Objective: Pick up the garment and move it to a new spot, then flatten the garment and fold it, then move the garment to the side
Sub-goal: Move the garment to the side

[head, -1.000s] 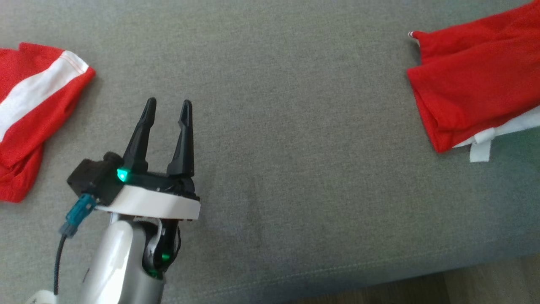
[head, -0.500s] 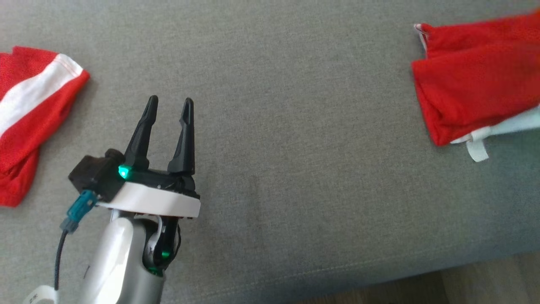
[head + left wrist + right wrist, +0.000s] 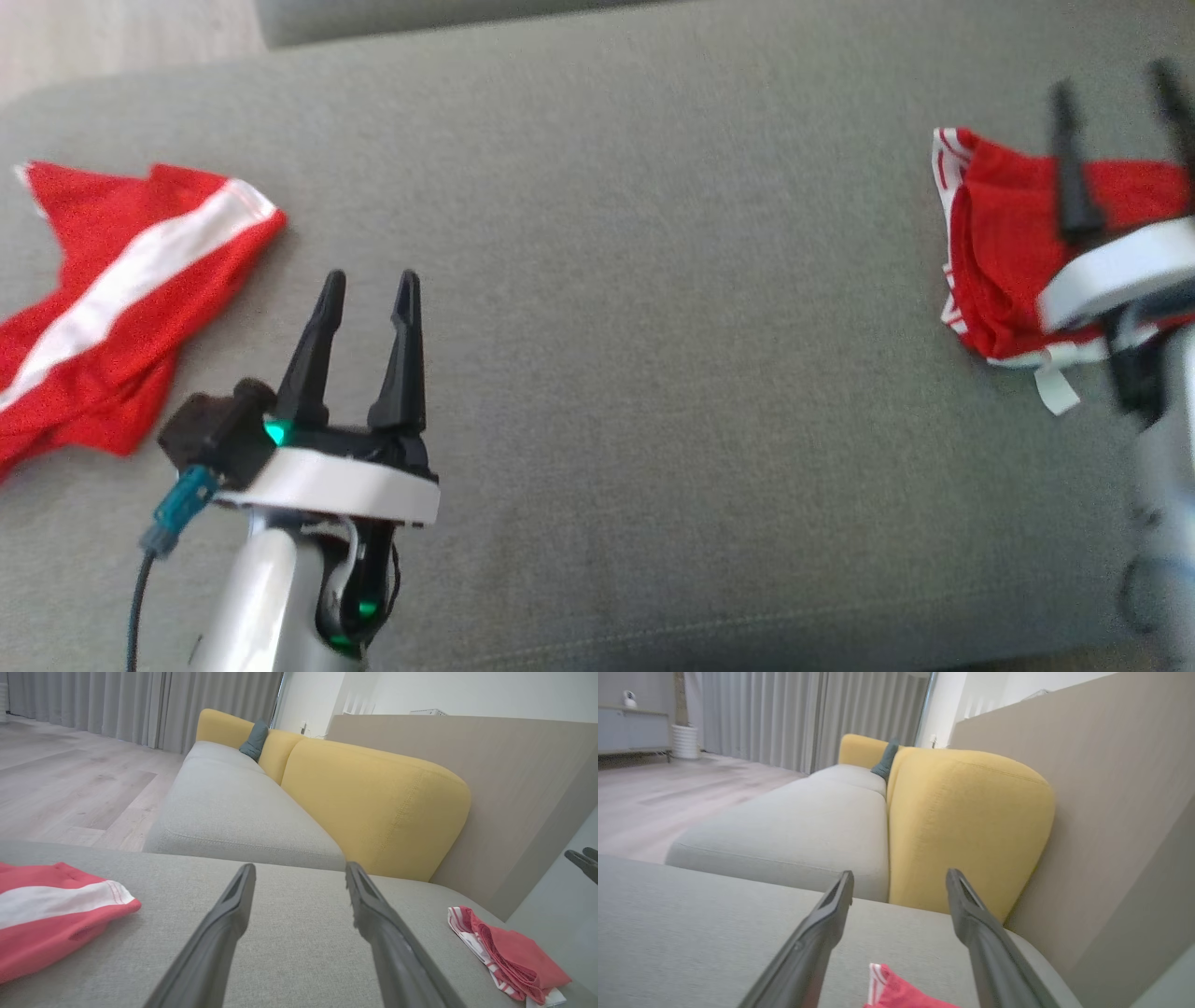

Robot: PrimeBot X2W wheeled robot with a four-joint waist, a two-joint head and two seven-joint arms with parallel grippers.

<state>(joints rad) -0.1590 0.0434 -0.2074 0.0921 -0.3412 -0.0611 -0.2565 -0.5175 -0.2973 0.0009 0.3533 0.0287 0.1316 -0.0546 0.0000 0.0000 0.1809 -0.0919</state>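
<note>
A folded red garment (image 3: pixel 1004 252) with white trim lies at the right end of the grey cushion; it also shows low in the left wrist view (image 3: pixel 509 956) and the right wrist view (image 3: pixel 901 994). My right gripper (image 3: pixel 1111 84) hangs over its right part, blurred, open and holding nothing; in its own view the fingers (image 3: pixel 901 875) spread above the cloth's edge. My left gripper (image 3: pixel 371 277) is open and empty over bare cushion at lower left (image 3: pixel 300 868). A second red garment (image 3: pixel 121 299) with a white stripe lies spread at the far left (image 3: pixel 56 914).
The grey seat cushion (image 3: pixel 653 327) runs across the view, with its front edge along the bottom. Behind stand a yellow back cushion (image 3: pixel 373 802), a further grey seat (image 3: pixel 233 807) and a beige panel (image 3: pixel 514 788). Wooden floor (image 3: pixel 70 788) lies to the left.
The head view has shifted, so both garments sit lower and the left one nearer the middle. My right gripper has come into that view, open over the folded garment. The left gripper stays open.
</note>
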